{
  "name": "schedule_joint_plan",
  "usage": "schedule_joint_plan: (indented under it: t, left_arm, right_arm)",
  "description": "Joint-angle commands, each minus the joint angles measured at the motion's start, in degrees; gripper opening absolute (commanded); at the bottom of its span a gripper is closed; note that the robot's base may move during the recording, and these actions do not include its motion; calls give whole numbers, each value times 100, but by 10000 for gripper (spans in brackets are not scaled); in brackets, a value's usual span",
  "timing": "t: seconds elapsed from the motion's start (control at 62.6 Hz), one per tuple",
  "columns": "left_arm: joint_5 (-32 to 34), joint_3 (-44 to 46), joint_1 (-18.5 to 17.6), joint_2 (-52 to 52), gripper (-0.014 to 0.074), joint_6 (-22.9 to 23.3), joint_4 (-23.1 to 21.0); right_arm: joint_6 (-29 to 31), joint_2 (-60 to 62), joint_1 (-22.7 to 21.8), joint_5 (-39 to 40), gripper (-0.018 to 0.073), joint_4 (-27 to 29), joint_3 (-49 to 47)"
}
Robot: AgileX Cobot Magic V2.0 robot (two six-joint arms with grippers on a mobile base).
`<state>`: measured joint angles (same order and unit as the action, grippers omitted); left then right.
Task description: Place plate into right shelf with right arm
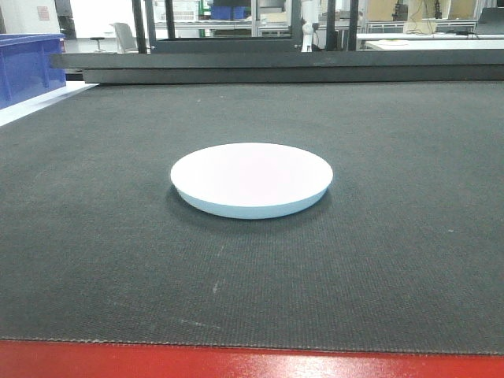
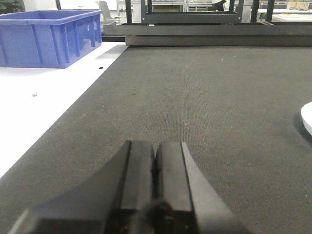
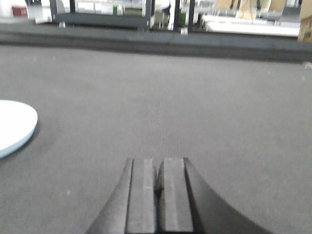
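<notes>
Plate: the plate (image 1: 252, 177) lies flat near the middle of the surface (image 1: 394, 276), well clear of its red front edge and its far edge, with nothing touching it.
Right fingers: the right fingers (image 3: 144, 195) are pressed together and empty, low over the surface, with the plate off to their left and well apart.
Left fingers: the left fingers (image 2: 141, 161) are also pressed together, holding nothing, nearer the left edge.
Step in hand: by my judgement, the reach for the plate.
Doing it well: spread the right fingers before closing in, turn left to face the rim, and come in low. The plate's underside slopes inward, so one finger can slip beneath while the other sits on top.
Risk: closed fingers would only push the plate along, and a shallow pinch on the smooth rim may slip.
Shelf: the right shelf cannot be made out. A blue bin (image 2: 48, 36) stands off the far left corner.
</notes>
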<state>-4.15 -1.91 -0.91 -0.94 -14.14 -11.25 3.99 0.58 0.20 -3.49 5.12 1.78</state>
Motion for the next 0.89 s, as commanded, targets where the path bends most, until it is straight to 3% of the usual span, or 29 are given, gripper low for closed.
schedule_joint_plan:
  t: [0.0,0.112,0.303,0.367,0.527,0.623,0.718,0.878]
  left_arm:
    - [460,-24,-1,-56,-47,14,-12]
    - [460,-24,-1,-56,-47,14,-12]
    - [460,-24,-1,-56,-47,14,-12]
    - [460,-24,-1,-56,-47,14,-12]
    - [460,-24,-1,-56,-47,14,-12]
    - [460,-24,-1,-56,-47,14,-12]
    - [460,-24,-1,-56,-47,14,-12]
    - [460,-24,-1,-56,-47,14,-12]
  right_arm:
    - [39,81,-31,795,55,-14,-147]
    - [39,10,-31,282,55,-14,-737]
    - [39,-904,-31,-1659,67,-25,-2289]
    - [39,-1374,-31,-2069,127,-25,-2734]
    - [39,-2616,-31,-2433,461,-20,-3535]
    - [39,-3328,3,-2485,597,-20,-3936]
    - [-129,-4089,181,-2616,610,-20,-4403]
    - [-975,-5293,1029,-2961,610,-232,-5322]
